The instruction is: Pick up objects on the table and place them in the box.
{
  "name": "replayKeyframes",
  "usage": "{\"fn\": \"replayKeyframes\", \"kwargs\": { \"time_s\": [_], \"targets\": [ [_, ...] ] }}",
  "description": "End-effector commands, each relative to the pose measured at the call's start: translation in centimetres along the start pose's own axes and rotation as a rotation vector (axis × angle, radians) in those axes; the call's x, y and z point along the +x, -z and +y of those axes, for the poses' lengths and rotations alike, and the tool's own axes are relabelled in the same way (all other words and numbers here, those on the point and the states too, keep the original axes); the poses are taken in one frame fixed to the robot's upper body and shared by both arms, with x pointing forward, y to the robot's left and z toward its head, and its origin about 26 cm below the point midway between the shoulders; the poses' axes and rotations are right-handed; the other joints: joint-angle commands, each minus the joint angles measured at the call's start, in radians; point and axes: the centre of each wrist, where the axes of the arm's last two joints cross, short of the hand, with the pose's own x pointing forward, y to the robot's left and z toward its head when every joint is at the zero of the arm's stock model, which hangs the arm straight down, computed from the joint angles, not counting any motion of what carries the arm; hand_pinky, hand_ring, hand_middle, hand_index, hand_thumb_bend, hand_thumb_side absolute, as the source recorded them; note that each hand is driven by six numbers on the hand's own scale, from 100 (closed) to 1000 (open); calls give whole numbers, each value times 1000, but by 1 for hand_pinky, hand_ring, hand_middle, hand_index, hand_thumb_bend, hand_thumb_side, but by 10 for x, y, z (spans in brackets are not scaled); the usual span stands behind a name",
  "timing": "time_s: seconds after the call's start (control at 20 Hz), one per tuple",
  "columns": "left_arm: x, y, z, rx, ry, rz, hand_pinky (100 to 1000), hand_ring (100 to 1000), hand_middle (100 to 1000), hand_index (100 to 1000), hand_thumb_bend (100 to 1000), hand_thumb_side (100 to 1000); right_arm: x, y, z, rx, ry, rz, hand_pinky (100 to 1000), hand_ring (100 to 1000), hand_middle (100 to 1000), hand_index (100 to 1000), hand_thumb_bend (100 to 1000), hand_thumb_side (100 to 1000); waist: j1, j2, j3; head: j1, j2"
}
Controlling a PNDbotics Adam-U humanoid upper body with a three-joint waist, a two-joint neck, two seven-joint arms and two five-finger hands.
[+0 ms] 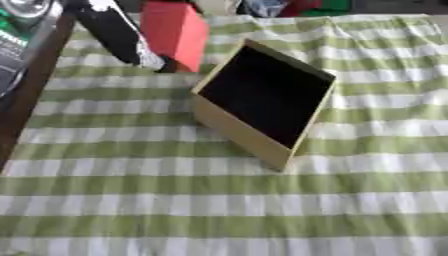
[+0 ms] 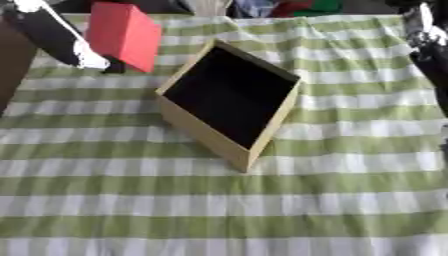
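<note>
A cloth (image 1: 175,200) of pale green and white stripes covers the desk from the near edge to the far one. At its middle the box (image 1: 238,131) shows tan, cardboard-coloured walls and a black inside. Far left of it, the block (image 2: 122,35) is a flat red. The left hand (image 1: 149,57) beside it is black with a whitish patch, on a black arm. Along the left edge, bare desk (image 1: 35,85) shows dark brown. At the far right, the right hand (image 2: 426,35) is black and silvery.
</note>
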Motion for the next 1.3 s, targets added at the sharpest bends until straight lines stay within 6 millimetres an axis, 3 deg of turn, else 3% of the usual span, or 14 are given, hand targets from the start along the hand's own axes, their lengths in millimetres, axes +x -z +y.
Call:
{"fn": "replayKeyframes", "kwargs": {
  "time_s": [0.05, 0.4, 0.75, 1.05, 1.1, 1.3],
  "targets": [
    [6, 20, 3, 28, -18, -32, 812, 582, 514, 594, 160, 100, 9, 5, -2, 11, -5, -38, 911, 771, 699, 884, 100, 530, 1, -21, -6, 3, -1],
    [11, 64, -11, 63, -96, -99, 839, 595, 539, 620, 122, 100, 11, 7, 0, 18, 7, -46, 911, 771, 700, 886, 100, 538, 9, -6, -32, 18, -12],
    [-12, 93, -40, 67, -112, -49, 844, 615, 576, 653, 146, 100, 12, 9, 1, 23, 17, -56, 912, 771, 700, 887, 100, 544, 16, 9, -52, 25, -22],
    [-32, 104, -62, 44, -92, -19, 852, 644, 615, 696, 265, 100, 13, 9, 1, 22, 21, -59, 912, 771, 700, 888, 100, 548, 16, 15, -59, 26, -25],
    [-34, 105, -65, 32, -88, -25, 857, 667, 638, 723, 327, 100, 13, 9, 1, 22, 21, -58, 912, 771, 700, 888, 100, 549, 17, 16, -59, 26, -24],
    [-36, 106, -69, -7, -79, -73, 858, 737, 714, 812, 408, 100, 12, 9, 1, 21, 23, -56, 913, 771, 700, 888, 100, 552, 17, 17, -59, 26, -24]
  ]
}}
